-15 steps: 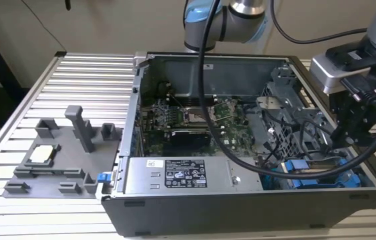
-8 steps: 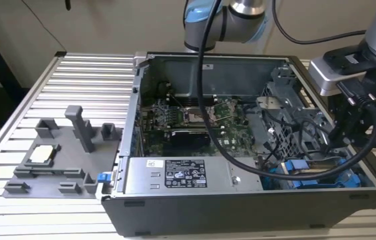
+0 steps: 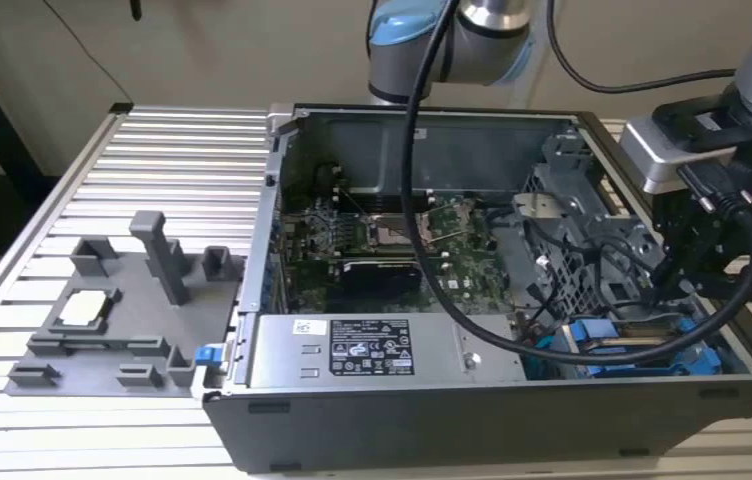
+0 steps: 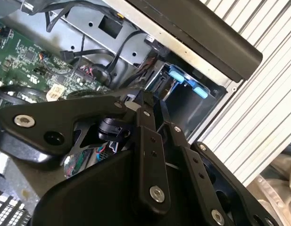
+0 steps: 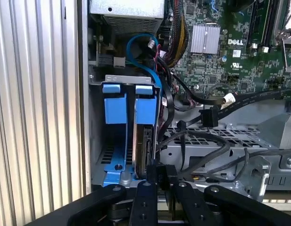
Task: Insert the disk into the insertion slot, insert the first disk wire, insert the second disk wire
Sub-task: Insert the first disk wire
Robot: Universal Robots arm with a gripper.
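Note:
The disk [image 5: 148, 143] stands edge-on in the insertion slot [image 5: 131, 78], a grey metal cage in the corner of the open computer case. Its blue carrier [image 5: 146, 109] sits beside a second blue carrier [image 5: 114, 108]. In the first wrist view my gripper [image 5: 162, 182] is at the disk's near end, shut on a black disk wire connector [image 5: 162, 172] that touches the disk's edge. In the exterior view the gripper [image 3: 696, 292] hangs over the blue carriers [image 3: 616, 347] at the case's front right. The second wrist view shows the blue carrier tabs [image 4: 185, 80] beyond the fingers [image 4: 146, 115].
A grey power supply box [image 3: 363, 350] with a sticker lies beside the cage, with the green motherboard [image 3: 390, 240] behind it. Black cables [image 5: 206, 141] cross a perforated grey bracket [image 5: 220, 134], and a blue cable [image 5: 136, 47] loops above the cage. A grey fixture [image 3: 123, 310] stands on the slatted table.

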